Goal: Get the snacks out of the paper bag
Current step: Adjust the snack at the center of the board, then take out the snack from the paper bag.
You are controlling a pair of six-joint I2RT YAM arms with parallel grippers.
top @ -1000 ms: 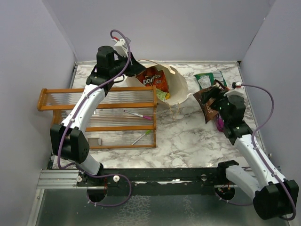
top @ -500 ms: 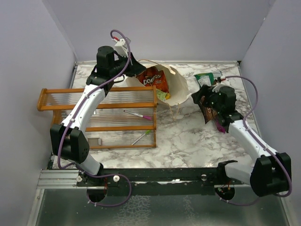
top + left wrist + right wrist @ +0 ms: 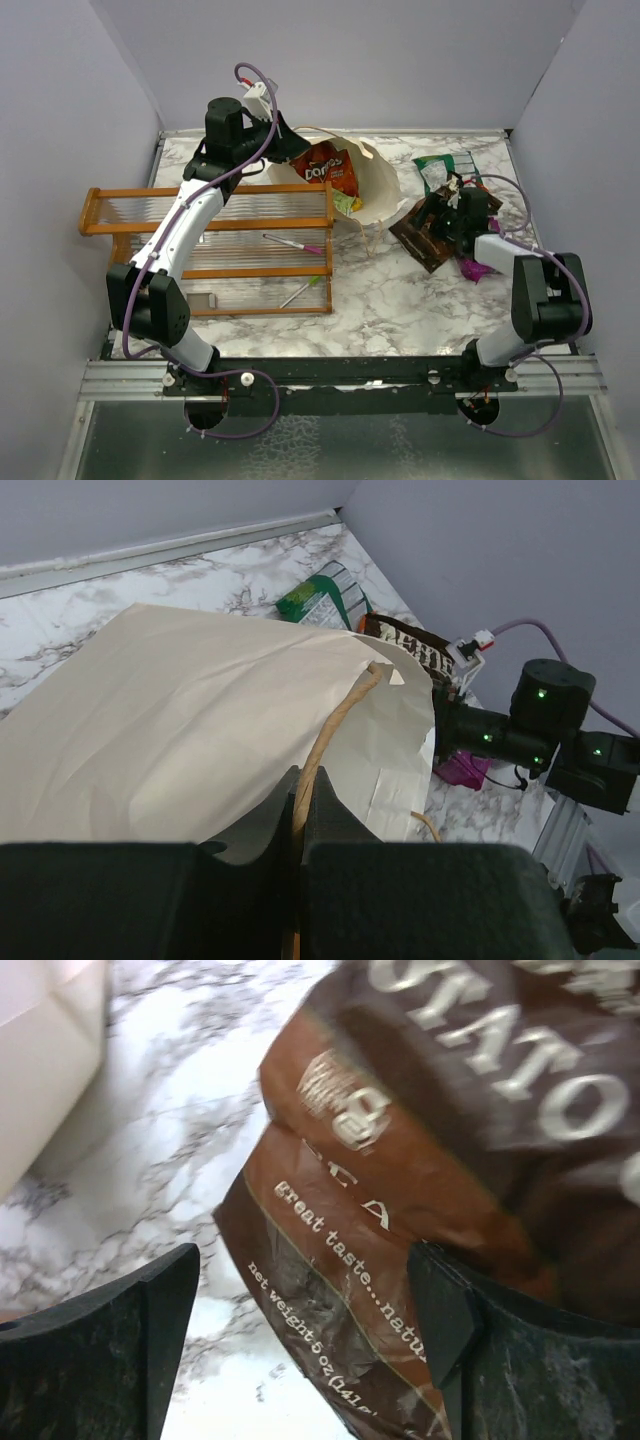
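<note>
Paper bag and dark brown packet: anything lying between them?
Nothing, only bare marble table, shown in the right wrist view between paper bag and dark brown packet.

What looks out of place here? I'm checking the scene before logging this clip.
The paper bag lies tipped on its side, its twine handle pinched in the shut left gripper; a red chip bag shows in its mouth. A dark brown packet sits askew beneath the open right gripper.
</note>
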